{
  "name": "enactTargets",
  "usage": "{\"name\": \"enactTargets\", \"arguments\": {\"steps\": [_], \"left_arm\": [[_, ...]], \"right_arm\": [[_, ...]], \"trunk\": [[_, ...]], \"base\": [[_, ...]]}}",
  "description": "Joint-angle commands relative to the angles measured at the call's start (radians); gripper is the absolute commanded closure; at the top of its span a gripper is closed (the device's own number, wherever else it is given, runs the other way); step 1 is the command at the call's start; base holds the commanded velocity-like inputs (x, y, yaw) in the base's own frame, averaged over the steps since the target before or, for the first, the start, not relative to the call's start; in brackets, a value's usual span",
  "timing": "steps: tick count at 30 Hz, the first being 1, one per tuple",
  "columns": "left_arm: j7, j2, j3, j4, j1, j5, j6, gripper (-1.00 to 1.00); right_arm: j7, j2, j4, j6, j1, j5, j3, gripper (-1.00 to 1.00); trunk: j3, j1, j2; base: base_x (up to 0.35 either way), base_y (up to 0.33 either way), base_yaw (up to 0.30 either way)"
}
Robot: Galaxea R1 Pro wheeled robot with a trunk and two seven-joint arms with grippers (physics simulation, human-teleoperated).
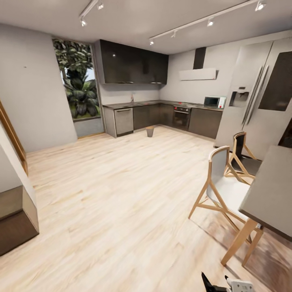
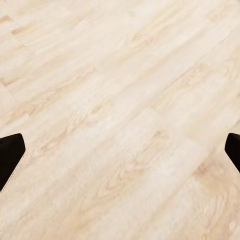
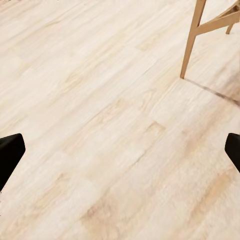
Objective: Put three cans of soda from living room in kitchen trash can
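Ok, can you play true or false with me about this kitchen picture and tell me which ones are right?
1. The small round grey bin stands on the light wood floor by the dark cabinets. True.
2. The bin lies tipped over. False: it stands upright.
3. The left end effector holds a can. False: it is open, with floor beneath.
4. A white microwave sits on the grey countertop. True.
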State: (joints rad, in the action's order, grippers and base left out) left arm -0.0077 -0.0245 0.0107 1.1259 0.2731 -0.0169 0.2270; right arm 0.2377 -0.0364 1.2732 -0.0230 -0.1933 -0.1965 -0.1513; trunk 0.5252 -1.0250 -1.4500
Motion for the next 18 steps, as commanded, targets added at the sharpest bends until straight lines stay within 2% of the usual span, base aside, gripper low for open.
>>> {"name": "enactTargets", "arguments": {"steps": [1,18], "left_arm": [[0.0,0.0,0.0,0.0,0.0,0.0,0.0,-1.0],[0.001,0.0,0.0,0.0,0.0,0.0,0.0,-1.0]], "right_arm": [[0.0,0.0,0.0,0.0,0.0,0.0,0.0,-1.0],[0.0,0.0,-0.001,0.0,0.0,0.001,-0.001,-1.0]], "trunk": [[0.0,0.0,0.0],[0.0,0.0,0.0]], "base": [[0.303,0.19,-0.046],[0.303,0.19,-0.006]]}}
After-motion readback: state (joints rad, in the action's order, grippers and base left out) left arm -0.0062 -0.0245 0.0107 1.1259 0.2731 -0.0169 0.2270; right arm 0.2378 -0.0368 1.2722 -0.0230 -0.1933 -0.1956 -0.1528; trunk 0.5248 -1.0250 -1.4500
